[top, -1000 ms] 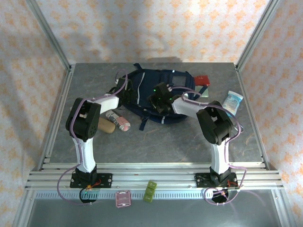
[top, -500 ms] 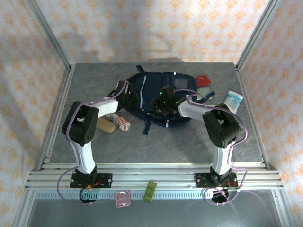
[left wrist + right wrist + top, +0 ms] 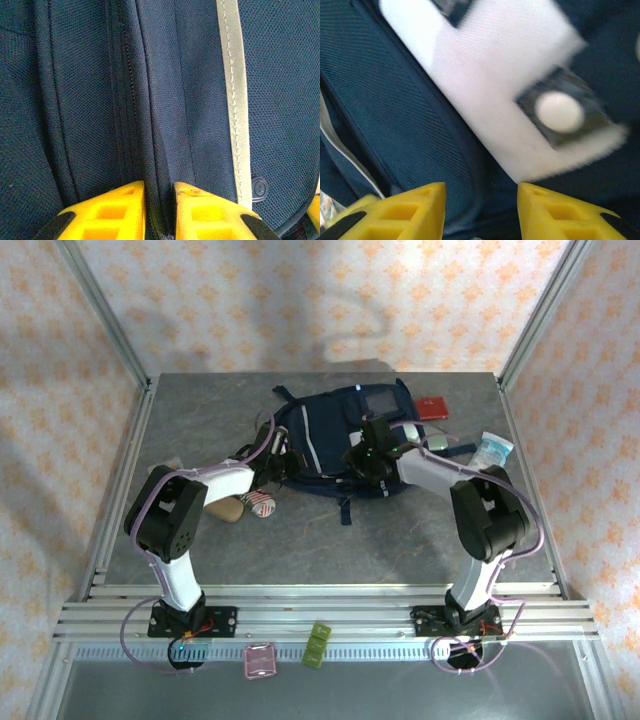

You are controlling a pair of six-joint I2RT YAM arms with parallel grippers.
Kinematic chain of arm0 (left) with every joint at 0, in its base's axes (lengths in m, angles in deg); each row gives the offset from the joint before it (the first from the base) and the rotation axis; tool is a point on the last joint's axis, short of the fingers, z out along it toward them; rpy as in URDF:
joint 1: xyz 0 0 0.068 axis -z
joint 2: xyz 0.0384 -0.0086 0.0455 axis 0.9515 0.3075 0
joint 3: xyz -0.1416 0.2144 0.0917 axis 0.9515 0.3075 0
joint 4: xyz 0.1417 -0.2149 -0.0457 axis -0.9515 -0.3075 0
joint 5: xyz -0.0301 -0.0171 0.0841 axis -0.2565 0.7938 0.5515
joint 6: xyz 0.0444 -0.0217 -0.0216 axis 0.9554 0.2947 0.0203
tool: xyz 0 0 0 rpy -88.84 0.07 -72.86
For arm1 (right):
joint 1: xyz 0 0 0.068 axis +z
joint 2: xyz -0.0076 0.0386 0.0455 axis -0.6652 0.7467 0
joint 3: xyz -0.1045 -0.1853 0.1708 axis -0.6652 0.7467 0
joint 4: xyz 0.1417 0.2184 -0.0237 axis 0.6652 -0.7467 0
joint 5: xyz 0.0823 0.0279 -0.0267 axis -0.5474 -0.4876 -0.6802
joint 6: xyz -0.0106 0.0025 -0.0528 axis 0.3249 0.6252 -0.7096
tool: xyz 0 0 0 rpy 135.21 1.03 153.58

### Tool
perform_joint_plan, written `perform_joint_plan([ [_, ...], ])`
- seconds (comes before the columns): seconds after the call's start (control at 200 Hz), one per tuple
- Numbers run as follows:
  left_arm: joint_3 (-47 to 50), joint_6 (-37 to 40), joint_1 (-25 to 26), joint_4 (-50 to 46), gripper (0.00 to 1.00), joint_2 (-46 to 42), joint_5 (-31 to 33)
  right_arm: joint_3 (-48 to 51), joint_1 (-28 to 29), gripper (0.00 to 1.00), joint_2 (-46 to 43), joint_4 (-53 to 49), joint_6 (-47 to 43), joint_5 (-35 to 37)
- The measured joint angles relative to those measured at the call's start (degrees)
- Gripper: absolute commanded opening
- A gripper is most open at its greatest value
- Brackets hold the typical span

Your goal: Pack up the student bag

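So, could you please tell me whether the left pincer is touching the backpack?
Touching. The left wrist view shows the left pincer closed on a fold of the backpack, with navy fabric squeezed between its yellow fingers.

- Table [image 3: 300, 540]: grey, mottled top, framed by metal rails.
- Student bag [image 3: 330, 430]: navy, lying flat toward the far middle of the top.
- Red flat item [image 3: 432, 407]: at the bag's far right corner.
- White-and-blue packet [image 3: 492, 451]: near the right edge.
- Tan roll [image 3: 226, 509] and striped item [image 3: 263, 504]: side by side, near-left of the bag.
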Motion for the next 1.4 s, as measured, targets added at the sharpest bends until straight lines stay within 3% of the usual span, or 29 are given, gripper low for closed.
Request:
perform_joint_plan([
  [0.43, 0.0, 0.0, 0.0, -0.02, 0.2, 0.0, -0.24, 5.18, 1.4, 0.41, -1.81, 5.31, 0.87, 0.17],
  [0.791, 0.0, -0.26, 0.0, 0.0, 0.2, 0.0, -0.26, 2.27, 2.36, 0.41, -1.6, 5.44, 0.96, 0.59],
  [1.076, -0.04, -0.44, 0.07, 0.02, 0.19, 0.0, -0.26, -1.57, 1.73, 0.4, 4.61, 5.95, 1.49, 0.09],
  [1.196, -0.2, -0.44, 0.37, 0.04, 0.19, 0.0, -0.15, -3.91, 1.46, 0.35, 6.88, 6.43, 1.84, 0.17],
  [1.366, -0.26, -0.42, 0.37, 0.02, 0.18, 0.02, 0.68, -4.59, -0.07, 0.01, 9.51, 9.2, 4.07, -1.7],
  [1.401, -0.35, -0.39, 0.37, 0.0, 0.18, 0.02, 0.83, -4.9, -0.31, 0.0, 9.99, 9.53, 4.17, -2.03],
])
